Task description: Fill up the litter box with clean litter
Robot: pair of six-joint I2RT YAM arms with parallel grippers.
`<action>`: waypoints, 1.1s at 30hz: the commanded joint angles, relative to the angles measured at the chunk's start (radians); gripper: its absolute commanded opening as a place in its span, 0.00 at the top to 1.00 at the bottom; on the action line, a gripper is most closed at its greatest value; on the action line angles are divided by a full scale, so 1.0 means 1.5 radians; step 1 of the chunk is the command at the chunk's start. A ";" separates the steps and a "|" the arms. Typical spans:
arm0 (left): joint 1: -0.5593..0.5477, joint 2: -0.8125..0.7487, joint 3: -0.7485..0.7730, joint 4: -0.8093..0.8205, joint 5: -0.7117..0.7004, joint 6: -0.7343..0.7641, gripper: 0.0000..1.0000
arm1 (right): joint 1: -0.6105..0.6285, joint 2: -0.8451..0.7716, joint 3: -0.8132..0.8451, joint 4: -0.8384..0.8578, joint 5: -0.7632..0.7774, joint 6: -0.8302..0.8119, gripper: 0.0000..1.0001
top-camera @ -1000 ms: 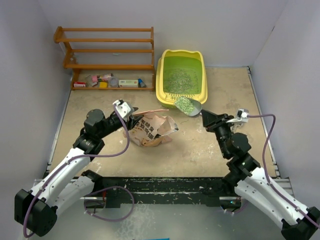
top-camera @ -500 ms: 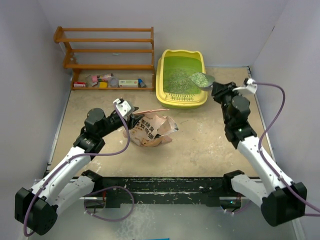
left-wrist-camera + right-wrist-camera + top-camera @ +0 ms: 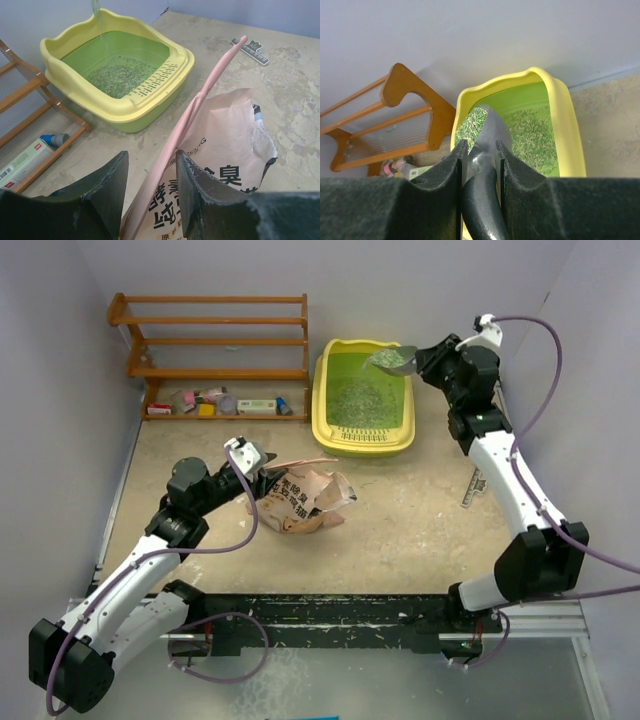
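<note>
The yellow litter box with a green floor stands at the back centre and holds a layer of pale grey-green litter. My right gripper is shut on the black handle of a grey metal scoop. The scoop is heaped with litter and held above the box's back right corner. In the right wrist view the scoop carries litter over the box. My left gripper is part open around the pink rim of the printed bag, also in the left wrist view.
A wooden shelf rack stands at the back left with small items on its bottom shelf. A ruler-like strip lies on the table right of centre. Walls close the left, back and right sides.
My right arm has carried the loaded scoop from in front of the box's front lip up and back, to above its back right corner. The left arm and bag have not moved.
</note>
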 commanded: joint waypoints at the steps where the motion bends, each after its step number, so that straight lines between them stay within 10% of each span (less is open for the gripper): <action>1: 0.001 -0.009 0.033 0.024 0.007 -0.008 0.54 | -0.021 0.049 0.127 -0.040 -0.041 -0.040 1.00; 21: 0.001 0.005 0.035 0.019 0.005 -0.001 0.53 | -0.072 0.415 0.717 -0.383 -0.209 -0.185 1.00; 33: 0.001 0.019 0.038 0.018 0.007 0.002 0.54 | -0.049 0.432 0.752 -0.414 -0.258 -0.315 1.00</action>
